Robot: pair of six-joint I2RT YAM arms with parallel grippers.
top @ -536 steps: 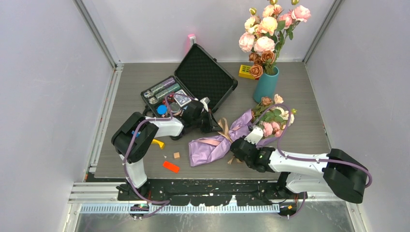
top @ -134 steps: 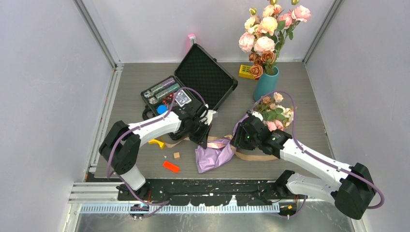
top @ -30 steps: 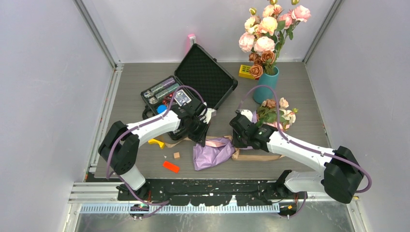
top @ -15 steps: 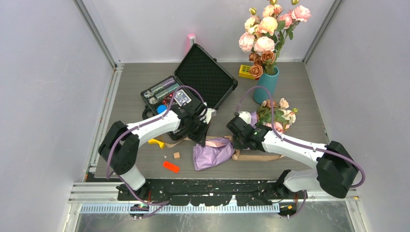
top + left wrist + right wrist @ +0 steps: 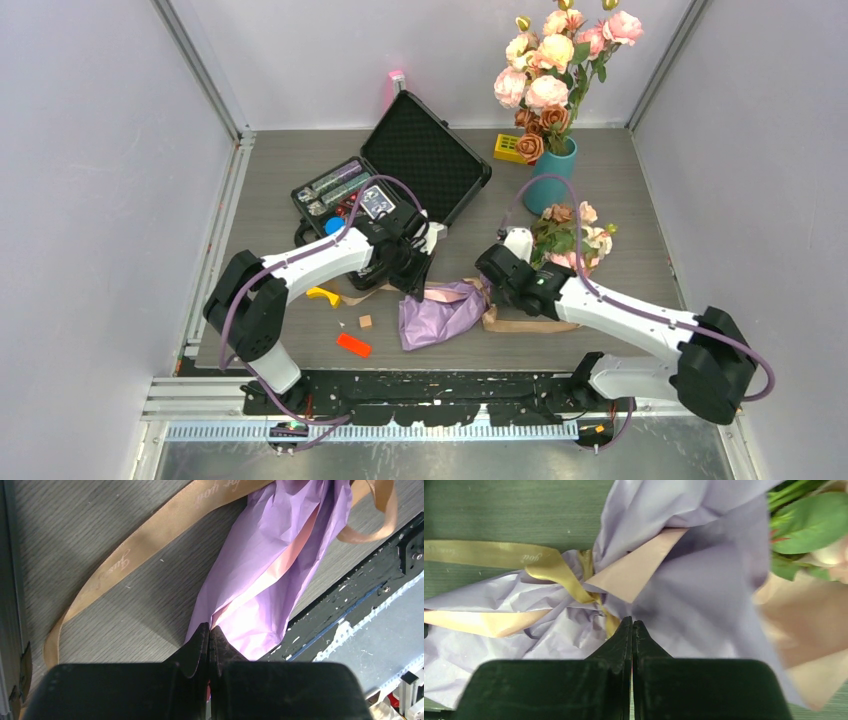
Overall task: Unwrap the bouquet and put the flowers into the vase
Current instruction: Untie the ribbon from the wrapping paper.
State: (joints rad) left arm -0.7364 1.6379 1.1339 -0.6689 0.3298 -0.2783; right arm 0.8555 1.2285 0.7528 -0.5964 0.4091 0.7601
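The bouquet [image 5: 440, 312] lies on the table as crinkled lilac paper [image 5: 270, 555] lined with pink. Its tan ribbon [image 5: 530, 323] is loose around it and trails across the wood [image 5: 125, 560]. My left gripper [image 5: 209, 630] is shut on the paper's edge at the wrap's left end [image 5: 418, 290]. My right gripper [image 5: 632, 623] is shut, its tips on the lilac paper [image 5: 704, 580] beside the ribbon knot [image 5: 544, 562]; whether paper is pinched does not show. The flowers [image 5: 575, 238] stick out of the wrap's right end. Behind them stands the teal vase [image 5: 550, 182].
A bigger bunch of pink-cream and rust roses [image 5: 555, 60] fills the vase. An open black case [image 5: 400, 170] sits at the back left, a yellow block [image 5: 508, 148] beside the vase. An orange block [image 5: 353, 345], a small cube [image 5: 365, 321] and a yellow piece [image 5: 325, 295] lie front left.
My right gripper has risen a little and its wrist has shifted a little to the right. The left arm has moved and its gripper has turned; the wrap has stayed about in place.
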